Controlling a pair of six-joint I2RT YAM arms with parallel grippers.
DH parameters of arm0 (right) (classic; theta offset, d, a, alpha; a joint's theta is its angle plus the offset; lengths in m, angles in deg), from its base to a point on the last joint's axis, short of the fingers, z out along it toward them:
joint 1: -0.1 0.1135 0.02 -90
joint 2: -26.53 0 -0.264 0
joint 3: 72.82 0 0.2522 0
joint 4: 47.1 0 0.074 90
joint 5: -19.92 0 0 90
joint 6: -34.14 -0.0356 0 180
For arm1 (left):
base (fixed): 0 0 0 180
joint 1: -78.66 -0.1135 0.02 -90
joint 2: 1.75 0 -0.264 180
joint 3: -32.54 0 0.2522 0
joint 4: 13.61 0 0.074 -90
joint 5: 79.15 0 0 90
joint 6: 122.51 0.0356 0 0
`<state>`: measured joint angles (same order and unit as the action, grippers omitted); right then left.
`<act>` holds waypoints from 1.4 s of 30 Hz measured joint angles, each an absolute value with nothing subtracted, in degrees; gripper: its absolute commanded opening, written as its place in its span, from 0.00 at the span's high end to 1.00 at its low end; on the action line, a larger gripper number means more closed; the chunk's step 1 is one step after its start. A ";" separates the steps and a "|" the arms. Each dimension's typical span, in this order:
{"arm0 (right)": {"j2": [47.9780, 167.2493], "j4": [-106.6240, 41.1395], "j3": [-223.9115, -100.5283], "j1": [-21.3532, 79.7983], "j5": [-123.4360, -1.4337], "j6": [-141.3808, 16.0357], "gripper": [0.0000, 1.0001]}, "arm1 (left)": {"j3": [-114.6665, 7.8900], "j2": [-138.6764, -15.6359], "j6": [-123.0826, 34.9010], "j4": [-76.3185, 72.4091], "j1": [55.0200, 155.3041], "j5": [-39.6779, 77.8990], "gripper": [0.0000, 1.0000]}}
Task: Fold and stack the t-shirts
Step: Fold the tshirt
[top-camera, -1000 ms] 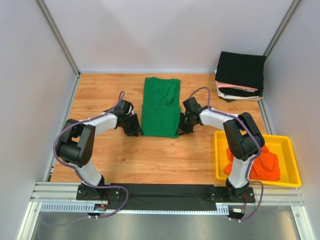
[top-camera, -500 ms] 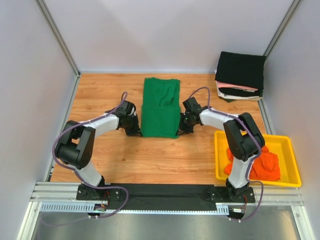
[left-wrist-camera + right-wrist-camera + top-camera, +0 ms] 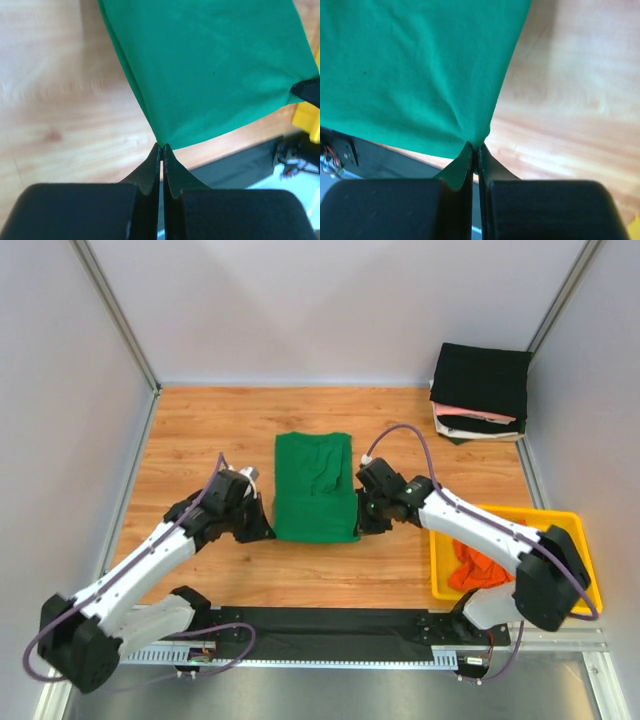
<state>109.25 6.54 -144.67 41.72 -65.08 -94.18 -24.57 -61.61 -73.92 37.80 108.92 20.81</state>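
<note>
Left gripper (image 3: 161, 146) was clamped on the green t-shirt (image 3: 315, 490) at its near-left corner; right gripper (image 3: 475, 146) was clamped on its near-right corner.

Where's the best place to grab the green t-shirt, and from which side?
Its two near corners, one per arm, coming in low from either side. The green t-shirt has its near edge lifted off the table between those corners; the left gripper and right gripper are shut there.

No text, label or number is legible on anything here.
</note>
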 measured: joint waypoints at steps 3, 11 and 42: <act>103.11 10.61 -143.23 46.66 -68.25 -96.92 1.00 | -22.91 -53.47 -76.15 42.78 110.83 20.87 1.00; 93.58 17.73 -143.34 55.14 -72.51 -103.87 1.00 | -27.79 -42.48 -79.03 56.24 112.46 20.39 1.00; 124.16 20.24 -170.16 30.88 -63.94 -88.87 0.99 | -67.48 -94.85 -67.23 57.32 97.65 20.37 1.00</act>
<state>124.16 20.24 -170.16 30.88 -63.94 -88.87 -67.48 -94.85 -67.23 57.32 97.65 20.37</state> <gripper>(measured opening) 0.011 0.007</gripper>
